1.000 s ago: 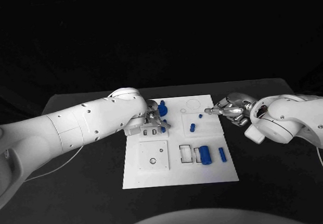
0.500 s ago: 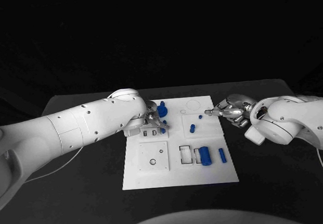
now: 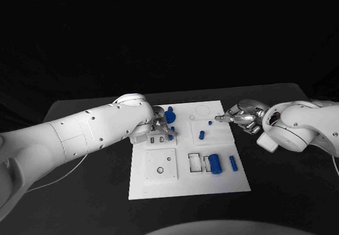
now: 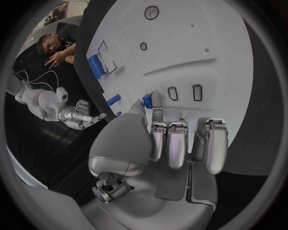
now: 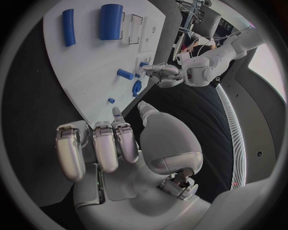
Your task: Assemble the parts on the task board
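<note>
- White task board (image 3: 189,182) flat in the middle of the black table (image 3: 90,211); recesses and outlines over its surface.
- Large blue cylinder (image 3: 215,162) on the near right part of the board, just beside a rectangular outlined slot (image 3: 195,162) on its left; seen again at (image 5: 111,21).
- Slim blue bar (image 3: 233,163) just right of the cylinder, apart from it; also at (image 5: 68,27).
- Short blue peg (image 3: 202,133) lying in the far middle of the board; smaller blue stud (image 3: 210,122) beyond it.
- Square recessed panel (image 3: 161,163) on the near left part, with a small ring and a hole marked in it; nothing blue inside.
- Left hand (image 3: 162,127) over the far left corner of the board, fingers curled in; small blue part (image 4: 148,99) pinched at the fingertips (image 4: 157,101), low over the white surface beside two small rectangular outlines (image 4: 185,93); taller blue piece (image 3: 170,115) right by the hand.
- Right hand (image 3: 244,116) at the far right edge of the board, fingers (image 5: 108,143) curled side by side, thumb stretched toward the board; holding nothing visible.
</note>
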